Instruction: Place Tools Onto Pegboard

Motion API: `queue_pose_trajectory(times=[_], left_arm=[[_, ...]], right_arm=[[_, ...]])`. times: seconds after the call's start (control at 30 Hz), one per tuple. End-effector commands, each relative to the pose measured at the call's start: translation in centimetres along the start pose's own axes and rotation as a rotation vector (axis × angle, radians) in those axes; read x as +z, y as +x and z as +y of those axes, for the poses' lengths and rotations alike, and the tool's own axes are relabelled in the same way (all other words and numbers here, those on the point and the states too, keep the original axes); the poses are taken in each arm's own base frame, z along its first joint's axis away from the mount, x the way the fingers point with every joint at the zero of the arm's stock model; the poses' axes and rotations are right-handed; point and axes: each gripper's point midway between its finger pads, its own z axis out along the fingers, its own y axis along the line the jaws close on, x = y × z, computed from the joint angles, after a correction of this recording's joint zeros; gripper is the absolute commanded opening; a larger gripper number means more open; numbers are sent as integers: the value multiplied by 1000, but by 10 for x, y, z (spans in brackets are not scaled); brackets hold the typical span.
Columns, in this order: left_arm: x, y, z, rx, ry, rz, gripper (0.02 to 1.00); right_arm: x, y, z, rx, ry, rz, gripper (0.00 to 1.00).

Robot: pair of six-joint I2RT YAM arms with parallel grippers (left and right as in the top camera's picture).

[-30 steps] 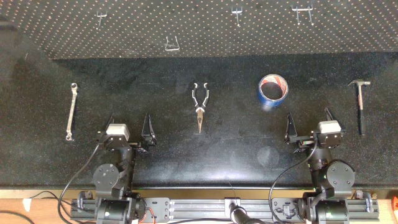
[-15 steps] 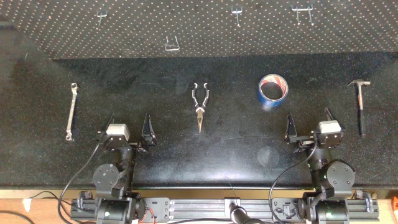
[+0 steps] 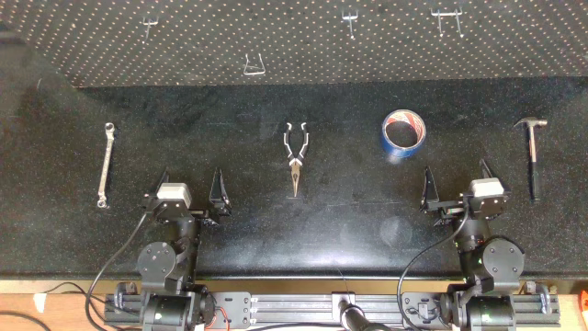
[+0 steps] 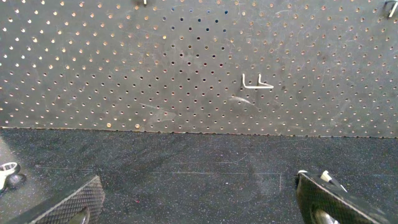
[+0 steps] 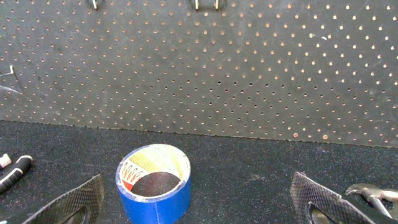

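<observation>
Four tools lay on the black bench [image 3: 239, 110], and none of them hung on the pegboard [image 3: 294, 41] yet. The wrench [image 3: 106, 165] lay far to the left. The pliers [image 3: 295, 158] lay in the middle, with the pointed tip toward the arms and the handles toward the pegboard. The blue roll of tape [image 3: 403, 133] sat to the right of the pliers with its hole facing up. The hammer [image 3: 531, 156] lay far to the right, its head toward the pegboard. All four tools were well apart from each other.

The pegboard stood along the far side of the bench. A few small metal hooks [image 3: 254, 66] stuck out of it, one low down and the others higher up.

The left hand [image 3: 191, 175] hovered well above the bench near its front, between the wrench and the pliers. Its two fingers were spread wide and held nothing. The right hand [image 3: 456, 170] sat near the front too, between the roll of tape and the hammer. Its fingers were also spread wide and held nothing. In the right wrist view the roll of tape stood just ahead of that hand.
</observation>
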Motion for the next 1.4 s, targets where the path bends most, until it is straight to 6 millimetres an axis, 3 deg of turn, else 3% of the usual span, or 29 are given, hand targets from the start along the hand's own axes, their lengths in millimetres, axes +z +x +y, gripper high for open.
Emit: queue_pose_trajectory(times=[0.03,1.4], left_arm=[[0,1,-1,9,8,1,996],[0,1,-1,9,8,1,996]], right_arm=[[0,0,0,-15,2,-4,978],[0,0,0,-15,2,-4,978]])
